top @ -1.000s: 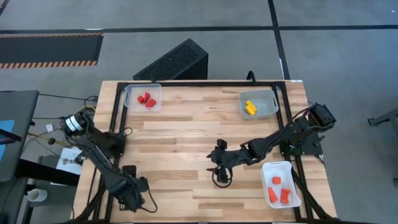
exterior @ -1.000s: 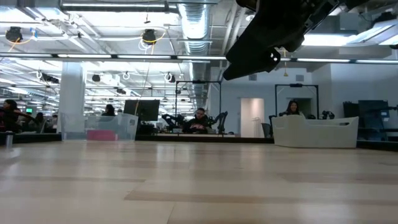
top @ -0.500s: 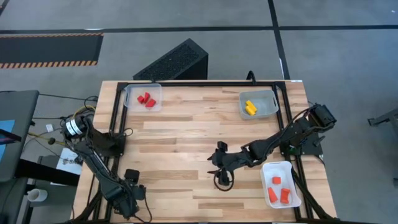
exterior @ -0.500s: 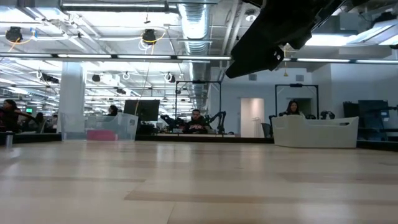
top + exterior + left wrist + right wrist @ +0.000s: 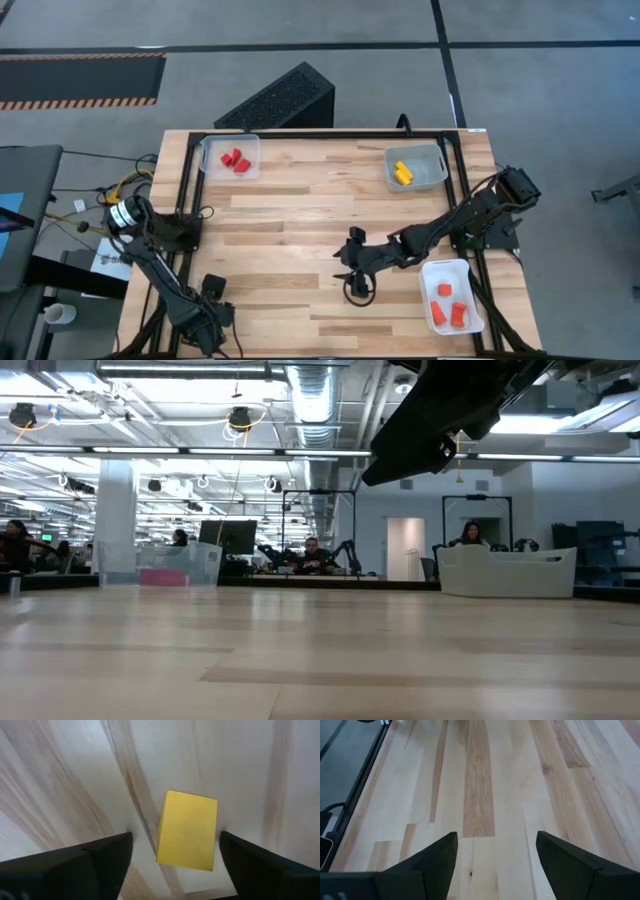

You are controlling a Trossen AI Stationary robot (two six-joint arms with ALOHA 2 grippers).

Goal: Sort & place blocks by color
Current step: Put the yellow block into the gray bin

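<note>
Yellow blocks: one (image 5: 187,830) is lying on the counter (image 5: 300,210) between the left pincer (image 5: 172,857) fingers, ungripped; two (image 5: 402,172) in a tray.
Red: three (image 5: 236,160).
Orange: three (image 5: 449,304).
Right pincer (image 5: 495,855): hanging open, empty.

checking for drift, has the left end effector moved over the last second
Yes. In the high view the left end effector has moved toward the near side of the table, slightly farther from the red tray.

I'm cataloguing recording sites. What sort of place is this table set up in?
Probably a large open robotics lab or workshop: exposed silver ceiling ducts, seated people at desks with monitors, and another robot arm beyond the pale wooden table.
</note>
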